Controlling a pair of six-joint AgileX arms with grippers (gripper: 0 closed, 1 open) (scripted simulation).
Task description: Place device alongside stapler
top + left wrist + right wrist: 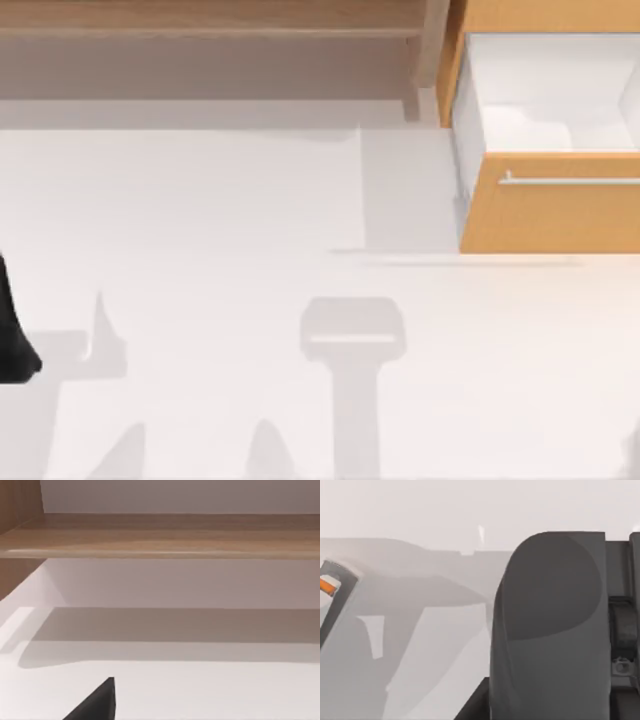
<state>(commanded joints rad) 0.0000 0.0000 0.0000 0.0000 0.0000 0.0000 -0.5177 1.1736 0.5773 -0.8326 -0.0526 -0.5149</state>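
Note:
A dark grey rounded hump (550, 625) looms very close in the right wrist view and matches the device. Darker mechanical parts (622, 630) sit beside it, and how it is held is hidden. The stapler is partly in view. My left arm (14, 340) is parked at the table's left edge. A black tip of its gripper (97, 704) hangs above the bare white tabletop, facing the wooden shelf.
An open drawer (550, 205) with a wood front, a metal handle and a white inside stands at the back right. A long wooden shelf (210, 20) runs along the back. The stapler, a dark bar with an orange mark (330, 592), lies at the right wrist view's edge.

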